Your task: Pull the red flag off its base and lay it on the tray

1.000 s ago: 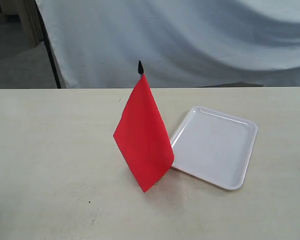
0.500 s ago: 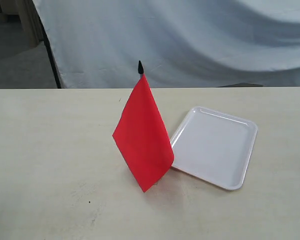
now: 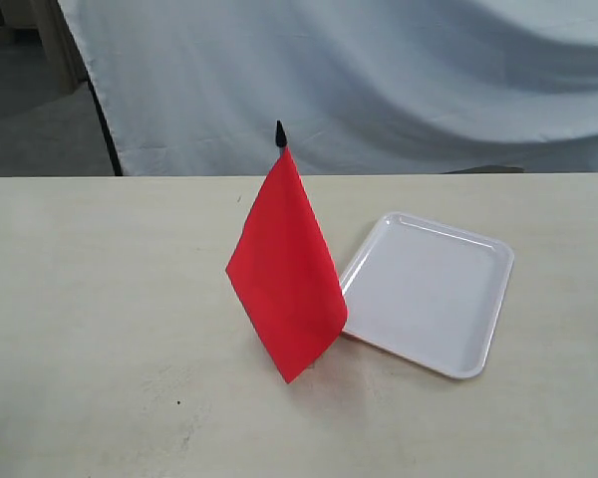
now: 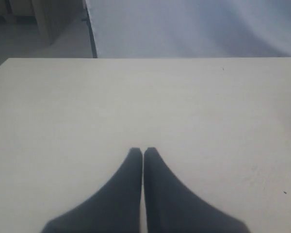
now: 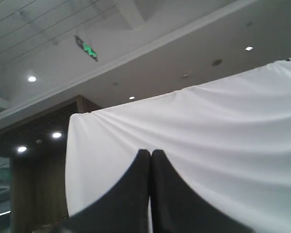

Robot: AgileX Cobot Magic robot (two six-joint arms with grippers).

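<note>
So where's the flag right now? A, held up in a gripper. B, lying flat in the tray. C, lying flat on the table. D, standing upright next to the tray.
D: the flag stands upright on the table with its black tip pointing up, just left of the tray in the exterior view, and nothing grips it.
</note>
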